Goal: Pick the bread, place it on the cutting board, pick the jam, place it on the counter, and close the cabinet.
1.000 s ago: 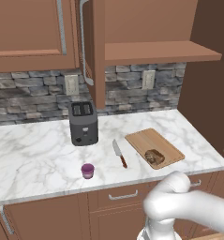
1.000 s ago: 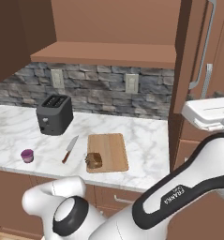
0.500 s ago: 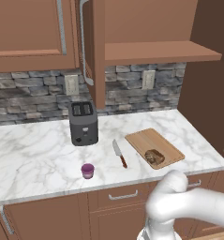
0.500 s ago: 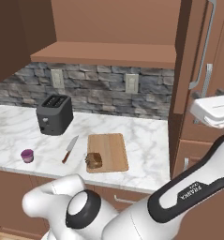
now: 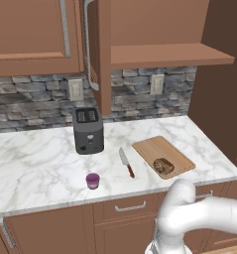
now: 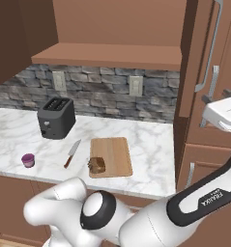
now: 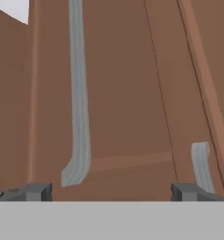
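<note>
The board lies flat on the surface, toward its right end, and the bread sits on the board's near corner. In the right base view the bread is at the board's front left corner. The jam stands upright on the surface near its front edge, well apart from the board. A knife lies between jam and board, its blade pointing toward the back wall and touching neither. A toaster stands behind the jam, near the stone backsplash.

The cabinet above has both doors swung out, the left one edge-on over the toaster's right side; the shelf beside it is bare. In the right base view the right door stands open at the right, and the end effector is just beside it at the level of the handle's lower end. The hand view looks flat onto the door panel with its handle running down it; the fingertips stand wide apart, holding nothing.

Since a second ago the hand has moved slightly to the right beside the door; bread, jam and knife have not moved.
</note>
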